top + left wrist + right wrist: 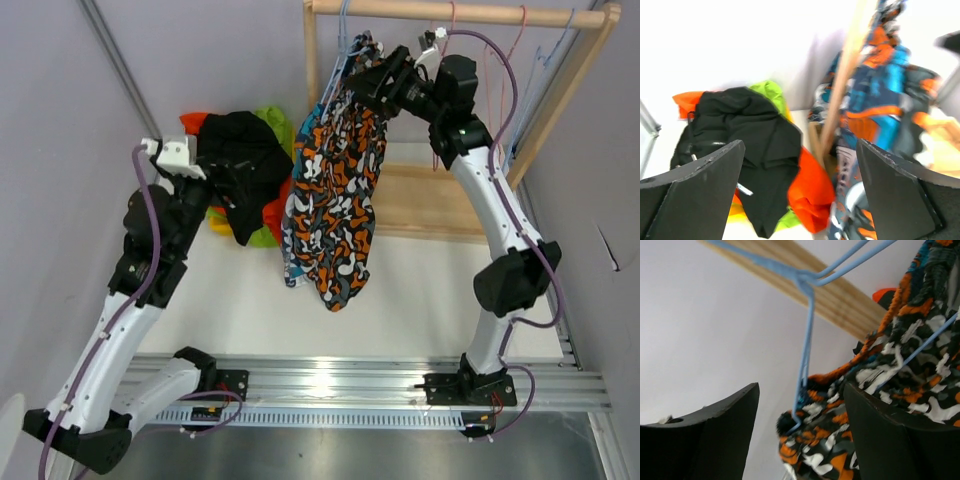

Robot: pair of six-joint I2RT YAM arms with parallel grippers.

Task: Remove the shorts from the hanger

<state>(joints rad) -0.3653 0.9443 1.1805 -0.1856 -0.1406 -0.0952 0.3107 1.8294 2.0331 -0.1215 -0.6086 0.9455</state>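
Nearest in top view: silver aluminium rail [330, 385] with 2 arm bases bolted on, left arm [140, 290] and right arm [495, 200] reaching away over the white table [420, 290].

Shorts count: 6 pairs.
- 4 in a heap on the table at far left: black pair [245, 160] on top, orange-red pair [272, 215], lime green pair [272, 125] and yellow pair under it.
- 2 hanging from the light wooden rack [460, 12]: orange/white/black blotch pair [335, 200], plus a blue/orange blotch pair [880, 95] right behind it.

Left gripper [800, 145]: fingers spread wide, nothing between them, above and near the heap.

Right gripper [801, 387]: fingers spread, up at the waistband of the orange/white/black pair. The light blue wire hanger [807, 330] sits in the gap between them; no pinch visible.

View differences: only the left wrist view shows the blue pair clearly; from the top it's mostly hidden. The right wrist view and the top view show the hanger wire running into the fabric. More wire hangers hang further right on the rack; count unclear.
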